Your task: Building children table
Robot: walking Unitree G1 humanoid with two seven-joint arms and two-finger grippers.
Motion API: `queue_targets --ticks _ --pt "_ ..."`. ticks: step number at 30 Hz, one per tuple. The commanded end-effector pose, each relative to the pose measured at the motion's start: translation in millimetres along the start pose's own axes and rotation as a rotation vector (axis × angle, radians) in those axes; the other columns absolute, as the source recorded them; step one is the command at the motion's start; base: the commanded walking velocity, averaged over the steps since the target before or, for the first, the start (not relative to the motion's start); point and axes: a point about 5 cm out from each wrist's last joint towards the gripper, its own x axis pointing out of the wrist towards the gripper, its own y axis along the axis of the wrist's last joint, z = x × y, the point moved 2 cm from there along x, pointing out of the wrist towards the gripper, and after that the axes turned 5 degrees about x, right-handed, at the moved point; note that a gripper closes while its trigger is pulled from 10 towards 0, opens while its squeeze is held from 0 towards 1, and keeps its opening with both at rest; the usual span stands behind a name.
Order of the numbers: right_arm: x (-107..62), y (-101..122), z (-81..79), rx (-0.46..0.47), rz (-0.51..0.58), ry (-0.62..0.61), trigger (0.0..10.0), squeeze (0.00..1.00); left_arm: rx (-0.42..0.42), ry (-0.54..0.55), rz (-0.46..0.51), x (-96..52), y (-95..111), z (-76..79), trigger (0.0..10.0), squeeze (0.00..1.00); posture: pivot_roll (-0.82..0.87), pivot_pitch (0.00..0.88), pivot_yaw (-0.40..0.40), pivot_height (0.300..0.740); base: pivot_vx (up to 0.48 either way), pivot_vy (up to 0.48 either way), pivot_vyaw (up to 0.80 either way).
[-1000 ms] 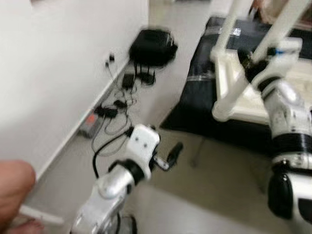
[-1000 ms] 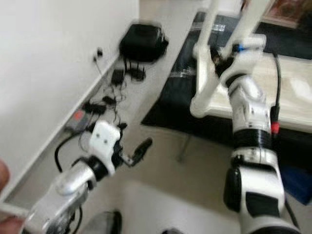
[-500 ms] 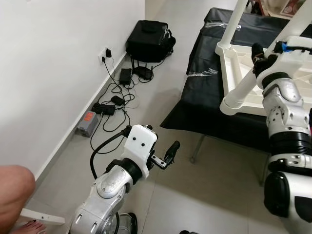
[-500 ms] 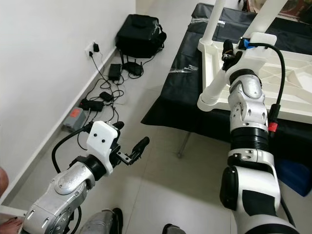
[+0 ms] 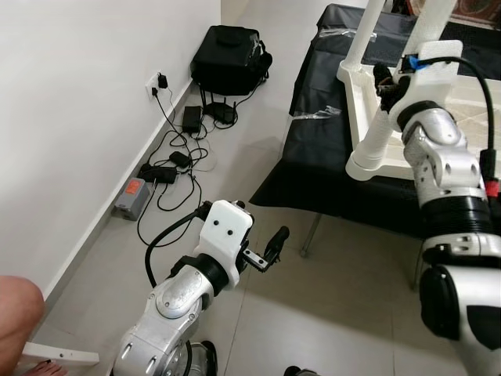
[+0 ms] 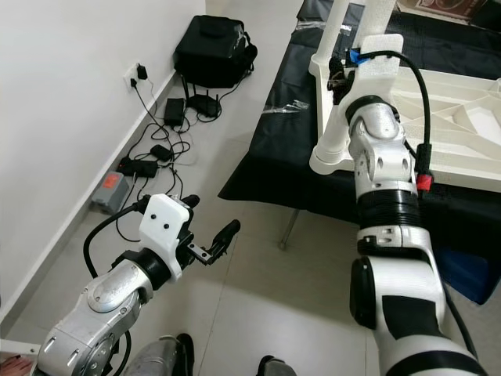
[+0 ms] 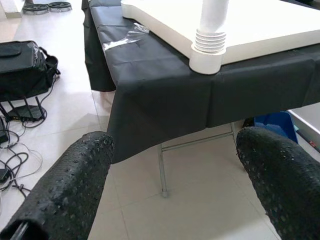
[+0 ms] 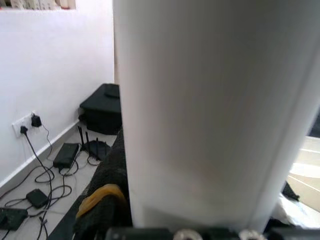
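The white children's table (image 5: 477, 102) lies upside down on a black-draped table (image 5: 321, 157). One white leg (image 5: 374, 139) stands in its near-left corner socket, and a second leg (image 5: 368, 27) rises at the corner behind. My right gripper (image 5: 389, 80) is shut around the near leg, partway up; that leg (image 8: 200, 110) looms right against the right wrist camera. My left gripper (image 5: 274, 239) is held high over the tiled floor, well short of the table. Its fingers (image 7: 65, 190) are open and hold nothing. The ribbed socket (image 7: 207, 50) faces it.
A black bag (image 5: 231, 59), a wall socket, tangled cables with adapters (image 5: 176, 160) and an orange-grey device (image 5: 129, 196) line the left wall. A blue box (image 6: 462, 266) sits under the draped table. A person's knee (image 5: 16, 305) is at the lower left.
The picture has cleared from blur and the head camera has shifted. My right gripper stays on the leg. The left arm holds its pose.
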Motion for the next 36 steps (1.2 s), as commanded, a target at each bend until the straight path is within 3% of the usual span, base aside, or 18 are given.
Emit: queue_targets --ticks 1,12,23,36 --pt "-6.3 -48.4 19.0 -0.007 -0.212 -0.084 10.0 0.0 -0.009 -0.005 -0.006 -0.2 -1.8 3.0 10.0 0.0 0.15 0.185 -0.058 0.74 0.0 0.0 0.0" --pt "-9.2 -62.6 29.2 0.067 -0.27 -0.201 10.0 0.0 -0.007 -0.003 -0.006 -0.9 -1.7 3.5 10.0 0.0 0.15 0.186 -0.063 0.74 0.0 0.0 0.0" --pt "-16.7 -65.9 45.3 0.142 -0.215 -0.296 10.0 0.0 -0.001 -0.008 -0.006 -0.8 -1.3 2.8 10.0 0.0 0.15 0.197 -0.061 0.74 0.0 0.0 0.0" --pt "-25.9 -82.6 34.1 0.134 -0.243 -0.343 10.0 0.0 0.001 -0.008 -0.005 -0.3 -0.7 1.2 10.0 0.0 0.15 0.201 -0.056 0.74 0.0 0.0 0.0"
